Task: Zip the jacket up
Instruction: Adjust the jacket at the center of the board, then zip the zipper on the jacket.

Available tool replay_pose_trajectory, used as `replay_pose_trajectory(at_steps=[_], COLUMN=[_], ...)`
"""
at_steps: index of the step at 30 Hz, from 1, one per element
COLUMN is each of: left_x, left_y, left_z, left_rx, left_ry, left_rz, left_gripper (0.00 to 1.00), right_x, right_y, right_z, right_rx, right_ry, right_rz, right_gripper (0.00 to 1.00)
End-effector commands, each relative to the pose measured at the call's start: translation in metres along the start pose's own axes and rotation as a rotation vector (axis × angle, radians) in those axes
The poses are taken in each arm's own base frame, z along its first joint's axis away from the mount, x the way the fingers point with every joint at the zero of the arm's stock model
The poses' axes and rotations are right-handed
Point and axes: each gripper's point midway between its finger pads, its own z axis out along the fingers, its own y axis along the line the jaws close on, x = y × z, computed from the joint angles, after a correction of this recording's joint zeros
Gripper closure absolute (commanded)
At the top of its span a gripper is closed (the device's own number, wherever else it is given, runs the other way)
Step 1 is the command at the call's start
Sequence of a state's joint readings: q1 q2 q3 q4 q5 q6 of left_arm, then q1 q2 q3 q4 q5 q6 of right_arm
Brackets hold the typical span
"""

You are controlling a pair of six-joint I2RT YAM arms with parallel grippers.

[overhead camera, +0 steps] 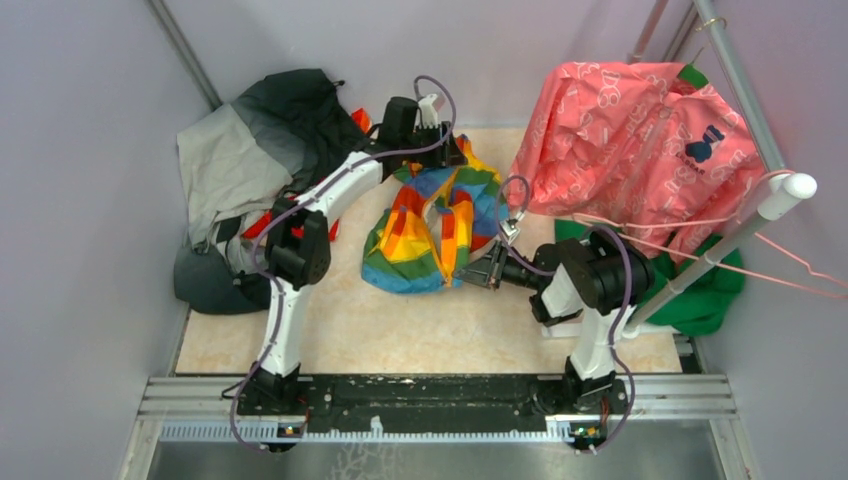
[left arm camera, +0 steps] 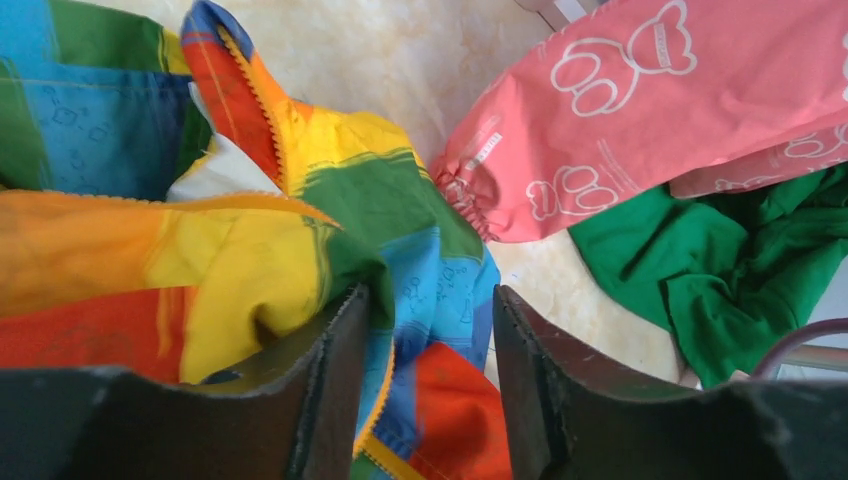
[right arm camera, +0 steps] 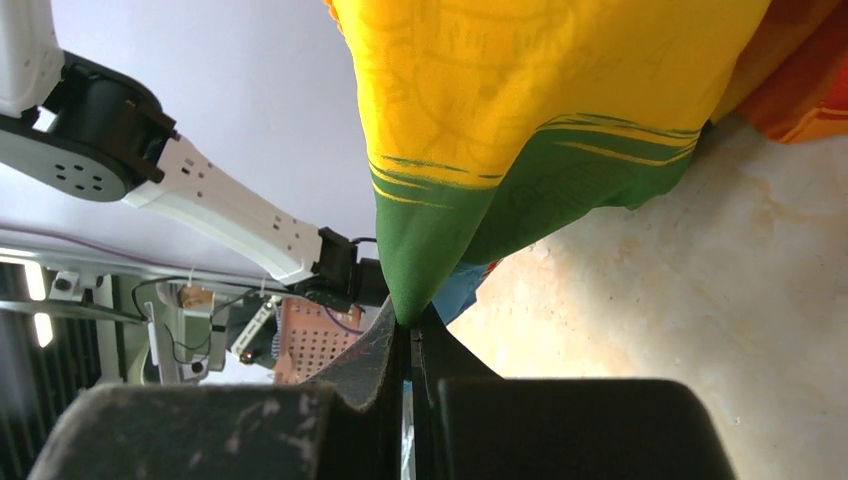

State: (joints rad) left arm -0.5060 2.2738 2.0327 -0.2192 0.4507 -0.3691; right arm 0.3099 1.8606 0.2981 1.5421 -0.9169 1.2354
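The rainbow-striped jacket [overhead camera: 430,225] lies crumpled and unzipped in the middle of the table. My left gripper [overhead camera: 445,152] is at its far end. In the left wrist view the left gripper [left arm camera: 428,335] is open, and blue and red fabric with the orange zipper edge [left arm camera: 385,385] lies between the spread jaws. The other zipper edge [left arm camera: 262,110] runs up along the collar. My right gripper [overhead camera: 480,272] is at the jacket's near right edge. In the right wrist view the right gripper [right arm camera: 408,320] is shut on a green corner of the jacket [right arm camera: 440,240], which hangs lifted off the table.
A grey-and-black jacket [overhead camera: 250,160] is piled at the back left. A pink patterned garment [overhead camera: 630,140] hangs on a white rack [overhead camera: 745,225] at the right, over a green cloth [overhead camera: 710,290]. The pink sleeve [left arm camera: 600,130] and the green cloth [left arm camera: 730,270] lie to the right of the left gripper.
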Motion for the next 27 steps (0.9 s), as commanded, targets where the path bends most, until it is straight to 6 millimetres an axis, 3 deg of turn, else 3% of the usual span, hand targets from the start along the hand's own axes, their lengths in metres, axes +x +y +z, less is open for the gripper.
replay_pose_trajectory(at_steps=[1, 4, 6, 8, 15, 20, 25, 27], left_x=[-0.054, -0.071, -0.052, -0.028, 0.091, 0.163, 0.203, 0.215], left_y=[-0.036, -0.050, -0.055, -0.064, -0.094, -0.102, -0.098, -0.096], left_z=[-0.040, -0.093, -0.125, -0.154, -0.224, -0.240, -0.240, -0.235], left_rx=[-0.015, -0.057, -0.061, -0.024, 0.201, 0.220, 0.244, 0.234], left_ry=[-0.167, -0.321, -0.352, -0.371, -0.354, -0.360, -0.388, -0.397], left_rz=[0.061, 0.088, 0.068, 0.015, -0.361, -0.625, -0.885, -0.957], left_gripper=[0.38, 0.21, 0.12, 0.02, 0.01, 0.18, 0.37, 0.39], right_x=[-0.019, -0.018, -0.018, -0.017, -0.019, -0.020, -0.021, -0.021], right_y=[0.022, 0.019, 0.016, 0.014, 0.018, 0.022, 0.021, 0.021], right_z=[0.003, 0.003, 0.004, 0.004, 0.004, 0.004, 0.004, 0.004], right_rx=[-0.092, -0.085, -0.079, -0.077, -0.084, -0.089, -0.088, -0.088], right_ry=[-0.073, -0.074, -0.070, -0.067, -0.072, -0.080, -0.084, -0.085], right_rz=[-0.140, -0.127, -0.111, -0.100, -0.098, -0.095, -0.084, -0.080], right_gripper=[1.00, 1.00, 1.00, 1.00, 1.00, 1.00, 1.00, 1.00])
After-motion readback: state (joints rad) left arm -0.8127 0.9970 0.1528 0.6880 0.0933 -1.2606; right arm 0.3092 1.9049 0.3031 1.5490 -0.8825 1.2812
